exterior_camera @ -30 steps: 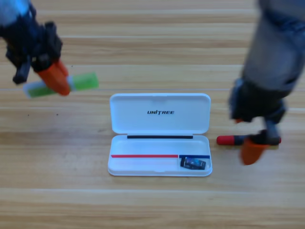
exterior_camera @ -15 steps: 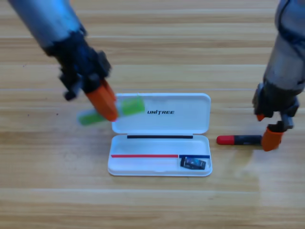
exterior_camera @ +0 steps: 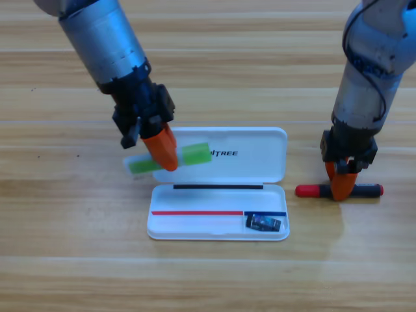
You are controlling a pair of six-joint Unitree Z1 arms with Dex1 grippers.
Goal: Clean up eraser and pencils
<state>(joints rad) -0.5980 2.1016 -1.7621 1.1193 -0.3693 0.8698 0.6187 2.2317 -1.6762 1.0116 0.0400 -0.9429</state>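
- The green stick (exterior_camera: 170, 159) is clamped between the jaws of the left gripper (exterior_camera: 161, 148) and is held in the air over the left end of the case (exterior_camera: 218, 184), above its open lid.
- The stick's long axis runs nearly left to right, tilted slightly, with the whitish end toward the left and lower, and the green end toward the right over the lid.
- A miss is judged possible: the whitish end overhangs the case's left edge, so if it is released here the stick may land on the lid or roll onto the table (exterior_camera: 65, 260).
- The red marker (exterior_camera: 338, 190) lies on the table just right of the case, its long axis left to right, red cap toward the case.
- The right gripper (exterior_camera: 343, 185) is set down over the marker's middle; whether its jaws are closed on it cannot be told. A poor grip could tip or roll the marker.
- The eraser (exterior_camera: 263, 223) is seen in the tray's lower right corner.
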